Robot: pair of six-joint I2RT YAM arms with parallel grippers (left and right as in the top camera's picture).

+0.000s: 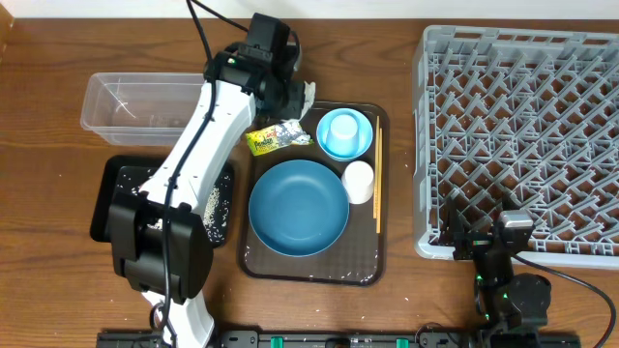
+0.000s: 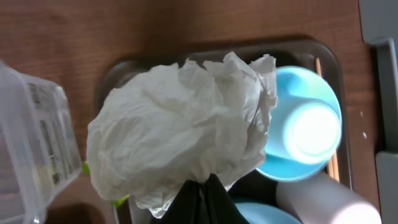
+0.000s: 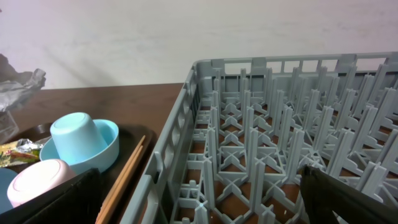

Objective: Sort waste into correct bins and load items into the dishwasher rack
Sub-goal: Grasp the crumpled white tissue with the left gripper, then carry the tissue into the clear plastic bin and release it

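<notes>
Left arm is highest up, fingers (image 2: pixel 202 190) pinched right down on the lower edge of the crumpled white tissue (image 2: pixel 180 124). Wad hangs off the surface over the back-left corner of the brown serving tray (image 1: pixel 368 273), just beside the clear tub's (image 1: pixel 145 106) right end. No real long axis, it's a lumpy ball.
Right gripper (image 3: pixel 205 199): fingers spread wide, holding nothing, at the near-left corner of the grey rack (image 1: pixel 522 135).
On the serving tray:
- blue bowl (image 1: pixel 298 207), mouth up
- light-blue cup (image 1: pixel 344 132), base up
- white cup (image 1: pixel 358 181), just beside the bowl
- chopsticks (image 1: pixel 378 179), long axis front-to-back along the tray's right rim, parallel to the rack wall
- yellow-green wrapper (image 1: pixel 276 138), long axis roughly left-right; printed, but can't read it

Tub wall has a printed label, text too small to read.
Black tray (image 1: pixel 111 184) sits in front of the tub, with rice grains (image 1: pixel 213 203) scattered in it.
</notes>
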